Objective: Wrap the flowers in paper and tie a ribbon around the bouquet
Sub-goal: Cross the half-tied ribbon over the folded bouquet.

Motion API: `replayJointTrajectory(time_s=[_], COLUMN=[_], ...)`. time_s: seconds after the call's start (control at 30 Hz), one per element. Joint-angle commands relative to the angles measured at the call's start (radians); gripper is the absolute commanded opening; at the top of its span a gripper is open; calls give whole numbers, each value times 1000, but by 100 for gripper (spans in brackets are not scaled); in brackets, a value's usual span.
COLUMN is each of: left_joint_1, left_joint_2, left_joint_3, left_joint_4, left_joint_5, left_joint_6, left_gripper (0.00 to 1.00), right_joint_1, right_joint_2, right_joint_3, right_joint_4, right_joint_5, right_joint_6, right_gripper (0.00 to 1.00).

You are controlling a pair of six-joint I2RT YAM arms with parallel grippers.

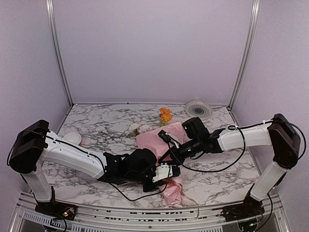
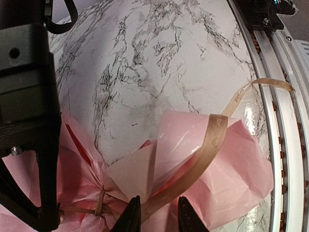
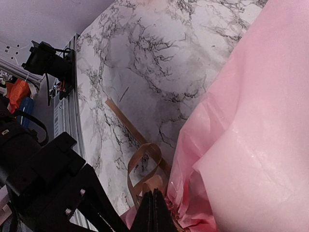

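The flowers lie wrapped in paper mid-way on the table and the ribbon circles the narrow end, so only the knot seems left; the left gripper stands parted around the ribbon, the right gripper closed beside it.

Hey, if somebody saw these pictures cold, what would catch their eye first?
A pink paper bouquet lies mid-table on the marble table, an orange bloom at its far end. The left gripper and right gripper crowd its near end, a tan ribbon running between the left one's parted fingers.
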Motion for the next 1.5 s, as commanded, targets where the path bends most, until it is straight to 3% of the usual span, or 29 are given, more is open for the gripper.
replayJointTrajectory(time_s=[0.0,0.37,0.5,0.7,1.03,1.3,1.47], left_joint_1=[-1,0,0,0,0,0,16], left_joint_2=[20,-4,-35,-5,21,41,35], left_joint_3=[21,-6,-37,23,51,65,44], left_joint_4=[-17,-33,-32,-96,-40,-67,-91], left_joint_5=[-10,-51,-28,8,-34,-10,-6], left_joint_6=[7,-1,-11,-11,9,4,-27], left_gripper=[21,16,21,20,24,17,24], right_joint_1=[-9,-9,-9,-9,-9,-9,-9], right_joint_2=[-12,-11,-13,-11,-15,-16,-16], right_joint_3=[11,7,5,-2,-7,-11,-7], right_joint_4=[11,12,16,20,25,27,22], right_joint_5=[-15,-21,-21,-22,-27,-24,-27], right_joint_6=[-3,0,0,2,2,3,1], right_gripper=[0,0,0,0,0,0,0])
